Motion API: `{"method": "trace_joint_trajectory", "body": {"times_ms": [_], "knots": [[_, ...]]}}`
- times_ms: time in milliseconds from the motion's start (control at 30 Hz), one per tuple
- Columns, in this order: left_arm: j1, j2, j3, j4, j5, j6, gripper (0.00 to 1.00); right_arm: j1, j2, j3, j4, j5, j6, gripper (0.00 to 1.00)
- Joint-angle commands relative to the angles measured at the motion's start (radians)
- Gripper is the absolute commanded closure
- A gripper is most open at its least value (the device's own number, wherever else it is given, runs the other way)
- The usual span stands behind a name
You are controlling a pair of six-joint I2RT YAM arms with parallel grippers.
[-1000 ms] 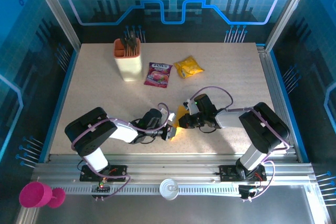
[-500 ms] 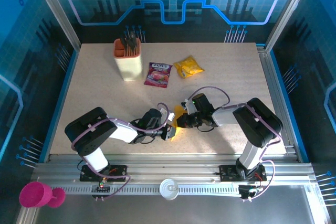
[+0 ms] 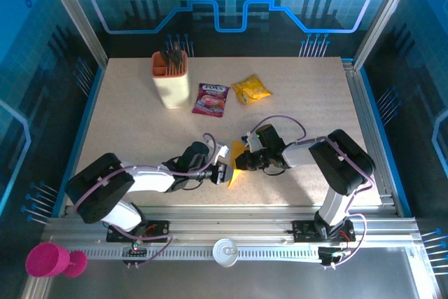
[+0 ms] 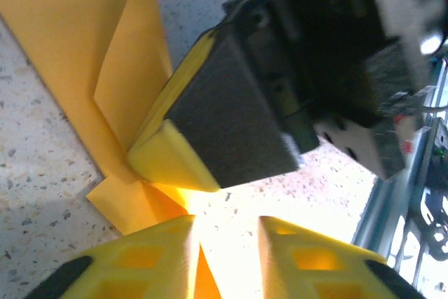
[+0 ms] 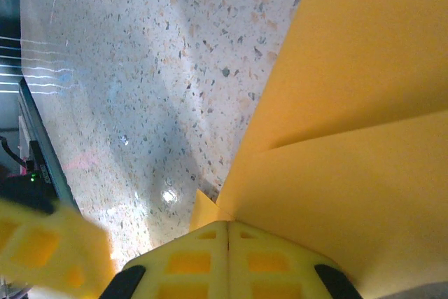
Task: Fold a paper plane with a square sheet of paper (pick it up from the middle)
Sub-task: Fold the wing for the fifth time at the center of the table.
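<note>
Top view: the left gripper (image 3: 222, 173) and right gripper (image 3: 244, 162) meet tip to tip at an orange-yellow folded paper sheet (image 3: 235, 171), which lies on the speckled beige tabletop (image 3: 140, 117) between them. Left wrist view: the left gripper (image 4: 225, 232) is released, jaws apart, with a corner of the sheet (image 4: 77, 47) in the gap. Just ahead, the right gripper's yellow finger (image 4: 164, 152) sits on the sheet. Right wrist view: the right gripper (image 5: 227, 232) is clenched, pinching the sheet (image 5: 364, 103) at its edge, and creased flaps spread ahead of it.
</note>
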State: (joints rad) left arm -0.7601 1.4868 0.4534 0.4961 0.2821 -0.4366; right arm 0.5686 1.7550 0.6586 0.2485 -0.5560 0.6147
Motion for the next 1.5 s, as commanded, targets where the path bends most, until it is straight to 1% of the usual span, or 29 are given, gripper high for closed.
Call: {"method": "trace_joint_trajectory", "body": {"times_ms": [0, 33, 67, 200, 367, 467, 800, 1033, 1300, 1467], "knots": [[0.006, -0.031, 0.047, -0.115, 0.013, 0.049, 0.9, 0.011, 0.078, -0.023, -0.046, 0.07, 0.003, 1.0], [0.005, -0.028, 0.056, -0.127, 0.023, 0.057, 0.97, 0.011, 0.082, -0.021, -0.05, 0.07, 0.004, 1.0], [0.002, -0.022, 0.069, -0.142, 0.035, 0.063, 1.0, 0.011, 0.084, -0.019, -0.054, 0.071, 0.003, 1.0], [-0.019, 0.008, 0.105, -0.162, 0.072, 0.082, 1.0, 0.01, 0.097, -0.015, -0.069, 0.077, 0.01, 1.0], [-0.062, 0.054, 0.133, -0.17, 0.079, 0.094, 1.0, 0.011, 0.11, -0.021, -0.06, 0.074, 0.016, 1.0], [-0.069, 0.083, 0.145, -0.17, 0.076, 0.103, 1.0, 0.011, 0.113, -0.021, -0.057, 0.071, 0.017, 1.0], [-0.068, 0.157, 0.175, -0.169, 0.001, 0.142, 1.0, 0.013, 0.113, -0.02, -0.064, 0.069, 0.017, 1.0], [-0.065, 0.184, 0.144, -0.159, -0.024, 0.138, 1.0, 0.013, 0.116, -0.017, -0.077, 0.071, 0.017, 1.0], [-0.07, 0.169, 0.066, -0.133, -0.017, 0.103, 1.0, 0.013, 0.129, -0.008, -0.1, 0.086, 0.025, 1.0], [-0.107, 0.134, 0.01, -0.122, -0.023, 0.058, 1.0, 0.013, 0.144, -0.002, -0.11, 0.096, 0.036, 1.0]]}}
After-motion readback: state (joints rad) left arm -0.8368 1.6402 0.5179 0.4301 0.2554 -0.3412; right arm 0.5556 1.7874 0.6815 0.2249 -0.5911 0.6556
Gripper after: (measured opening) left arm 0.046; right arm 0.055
